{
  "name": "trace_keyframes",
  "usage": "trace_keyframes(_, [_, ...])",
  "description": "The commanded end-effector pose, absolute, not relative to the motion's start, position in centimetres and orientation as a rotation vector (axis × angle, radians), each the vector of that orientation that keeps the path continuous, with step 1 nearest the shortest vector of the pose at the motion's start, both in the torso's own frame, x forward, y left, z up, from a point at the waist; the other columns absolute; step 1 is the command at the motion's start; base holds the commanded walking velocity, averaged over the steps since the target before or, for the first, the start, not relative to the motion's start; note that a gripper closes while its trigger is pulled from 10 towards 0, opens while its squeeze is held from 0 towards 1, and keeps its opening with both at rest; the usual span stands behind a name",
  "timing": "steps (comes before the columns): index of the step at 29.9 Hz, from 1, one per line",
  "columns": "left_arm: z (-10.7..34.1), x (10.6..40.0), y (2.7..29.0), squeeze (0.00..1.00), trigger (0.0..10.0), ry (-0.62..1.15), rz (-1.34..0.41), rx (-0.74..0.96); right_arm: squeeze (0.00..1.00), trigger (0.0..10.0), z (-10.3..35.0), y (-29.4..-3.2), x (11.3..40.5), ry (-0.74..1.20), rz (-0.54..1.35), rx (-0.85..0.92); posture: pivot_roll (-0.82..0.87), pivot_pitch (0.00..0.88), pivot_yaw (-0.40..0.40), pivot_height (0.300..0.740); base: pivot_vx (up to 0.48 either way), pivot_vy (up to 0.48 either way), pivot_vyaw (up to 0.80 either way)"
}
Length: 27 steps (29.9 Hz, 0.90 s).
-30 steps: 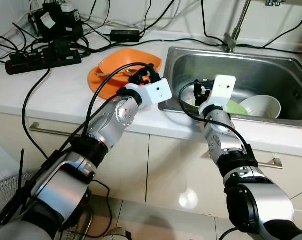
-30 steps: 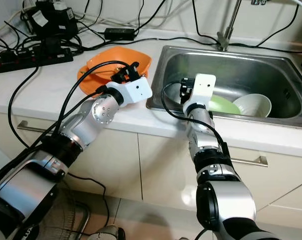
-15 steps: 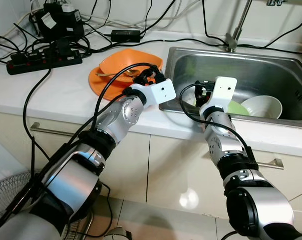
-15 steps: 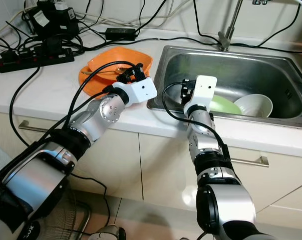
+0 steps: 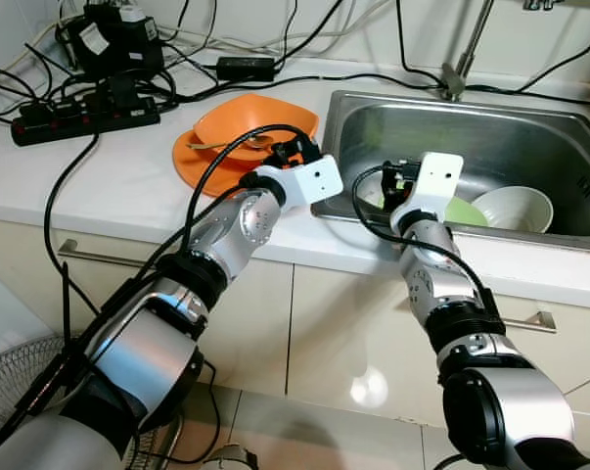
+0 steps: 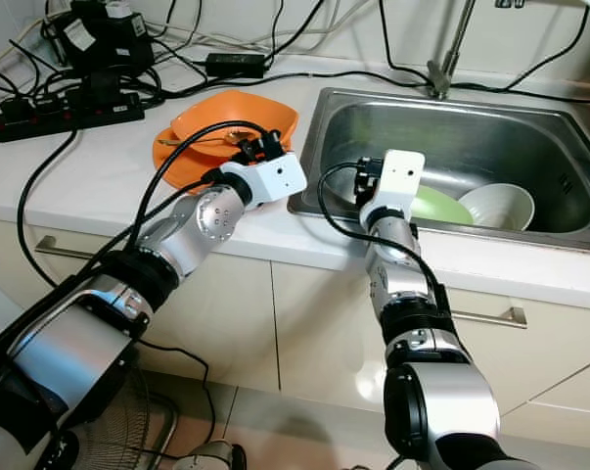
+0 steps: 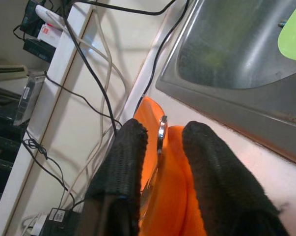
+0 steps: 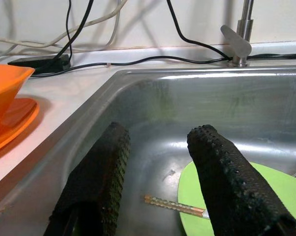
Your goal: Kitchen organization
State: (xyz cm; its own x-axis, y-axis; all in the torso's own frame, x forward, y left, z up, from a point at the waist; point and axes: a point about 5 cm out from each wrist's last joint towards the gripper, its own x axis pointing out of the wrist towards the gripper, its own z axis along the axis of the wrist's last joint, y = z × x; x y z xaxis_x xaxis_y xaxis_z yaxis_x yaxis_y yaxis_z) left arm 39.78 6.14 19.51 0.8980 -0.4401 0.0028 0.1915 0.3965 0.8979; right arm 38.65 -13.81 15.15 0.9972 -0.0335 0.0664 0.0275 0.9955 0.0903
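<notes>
Left claw (image 7: 160,142) open astride a spoon (image 7: 161,129), perhaps; right claw (image 8: 157,162) open, empty, over sink (image 8: 265,98)

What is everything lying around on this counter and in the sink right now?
orange bowl: one, orange, on the orange plate, on the counter left of the sink
orange plate: one, orange, under the bowl
spoon: one, metal, in the bowl
sink: one, steel, right of the counter
green plate: one, light green, in the sink
white bowl: one, white, in the sink beside the green plate
utensil: one, with a patterned handle, across the green plate's edge
power strip: one, black, back left
left hand: open, at the orange bowl
right hand: open, over the sink
</notes>
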Motion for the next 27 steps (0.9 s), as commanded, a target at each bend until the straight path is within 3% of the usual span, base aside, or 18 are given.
trace_keyframes(1, [20.6, 40.1, 5.8, 0.0, 0.0, -0.287, -0.392, 1.092, 0.0, 10.0, 15.1, -14.1, 38.5, -0.067, -0.042, 0.1, 0.11, 0.015, 0.034, 0.74, 0.0, 0.0, 0.0])
trace_keyframes(27, [21.5, 40.0, 5.6, 0.0, 0.0, -0.369, -0.354, 1.057, 0.0, 10.0, 14.9, -14.3, 38.5, -0.058, -0.048, 0.102, 0.11, 0.014, 0.03, 0.74, 0.0, 0.0, 0.0])
